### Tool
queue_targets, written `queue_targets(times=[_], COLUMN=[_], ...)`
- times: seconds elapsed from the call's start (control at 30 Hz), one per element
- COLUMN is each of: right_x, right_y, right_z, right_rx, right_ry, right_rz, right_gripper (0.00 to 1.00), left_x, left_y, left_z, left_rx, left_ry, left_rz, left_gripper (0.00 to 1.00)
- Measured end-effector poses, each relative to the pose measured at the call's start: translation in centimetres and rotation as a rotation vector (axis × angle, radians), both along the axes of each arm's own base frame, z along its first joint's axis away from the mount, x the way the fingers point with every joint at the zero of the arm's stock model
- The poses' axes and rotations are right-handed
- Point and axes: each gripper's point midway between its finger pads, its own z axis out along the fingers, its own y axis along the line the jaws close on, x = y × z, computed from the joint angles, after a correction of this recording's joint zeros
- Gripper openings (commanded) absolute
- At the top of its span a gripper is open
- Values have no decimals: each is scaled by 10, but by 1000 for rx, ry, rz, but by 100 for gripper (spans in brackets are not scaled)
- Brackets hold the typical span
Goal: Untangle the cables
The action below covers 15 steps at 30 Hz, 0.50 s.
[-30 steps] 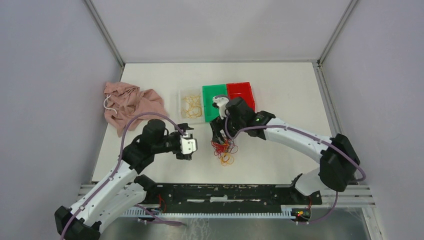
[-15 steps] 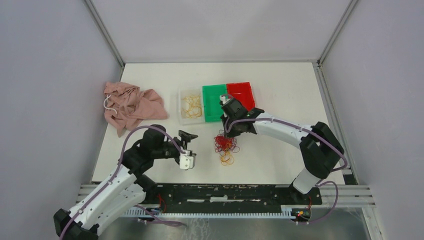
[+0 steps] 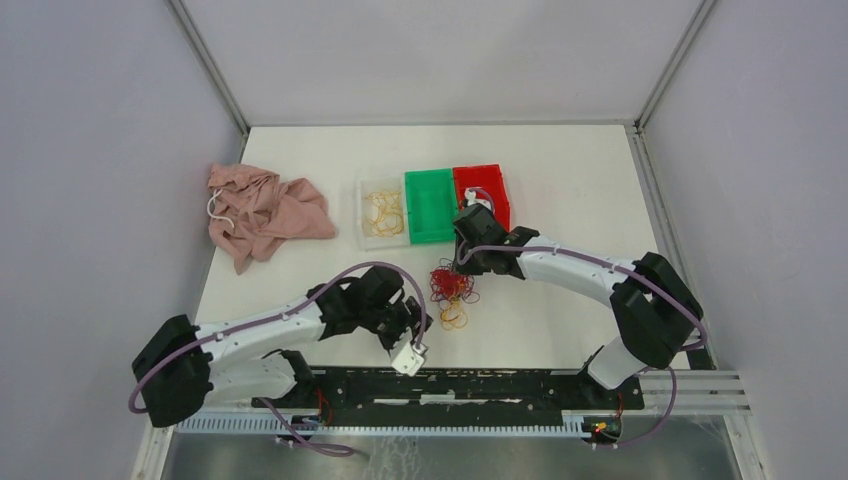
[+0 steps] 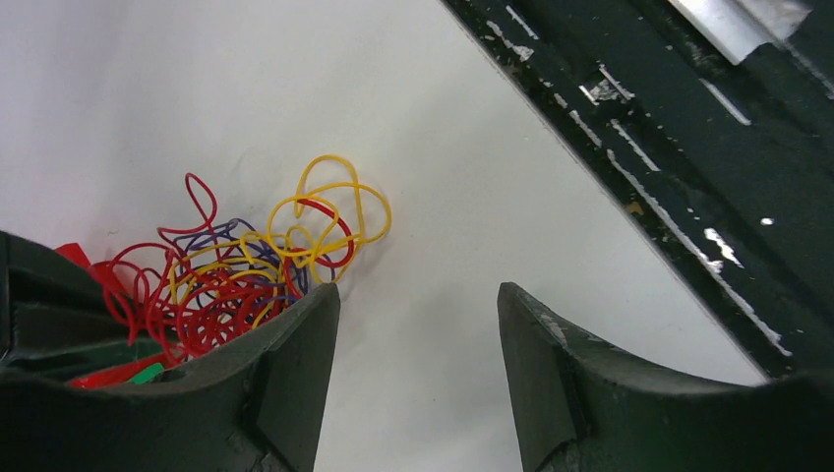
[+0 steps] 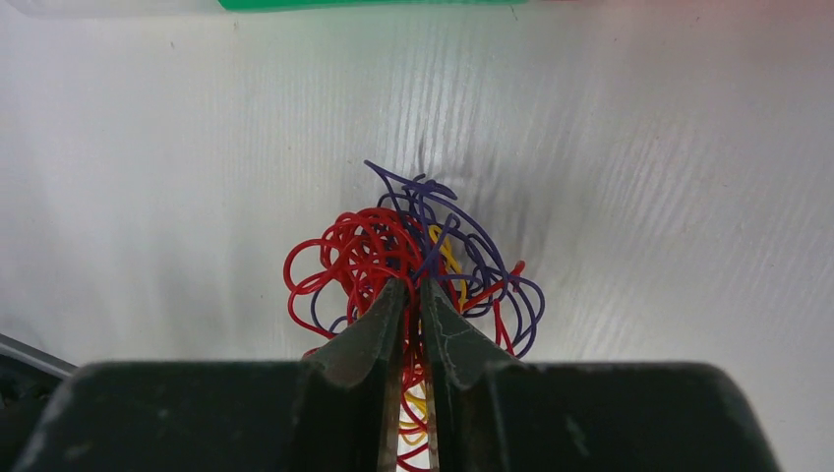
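The cables (image 3: 450, 292) are a tangle of thin red, yellow and dark purple loops on the white table, in front of the trays. My right gripper (image 3: 461, 268) reaches down at the tangle's far side. In the right wrist view, the right gripper (image 5: 413, 285) is shut on red strands of the cables (image 5: 339, 258). My left gripper (image 3: 422, 325) hovers low at the tangle's near left side. In the left wrist view, the left gripper (image 4: 418, 295) is open over bare table with nothing between its fingers. There the cables (image 4: 246, 270) lie just beyond its left finger.
A pink cloth (image 3: 265, 210) lies at the left. A clear tray (image 3: 365, 186) with yellow loops, a green tray (image 3: 430, 205) and a red tray (image 3: 495, 178) stand in a row behind the tangle. The black rail (image 3: 450, 385) runs along the near edge.
My left arm swung right and down to the tangle's near side, its jaws narrowing somewhat. My right gripper closed on the tangle and its arm shifted slightly right.
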Motion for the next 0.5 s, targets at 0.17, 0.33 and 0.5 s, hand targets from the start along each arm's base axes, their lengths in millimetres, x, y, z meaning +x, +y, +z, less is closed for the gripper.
queue_targets(times=[0.17,0.33,0.5], right_x=[1,-1,-2], right_y=[2,1,3], right_z=[-1,-4,-3], right_rx=[21,39,58], right_ry=[-5,-5,-4], right_rz=[-15,-26,-26], right_gripper=[17,17,17], left_x=[16,36,48], left_y=[-19,-39,-50], left_z=[-14,-12,-13], left_rx=[40,23,23], left_ry=[-34,-84,-118], left_rz=[-14,0,15], left_gripper=[60,57,51])
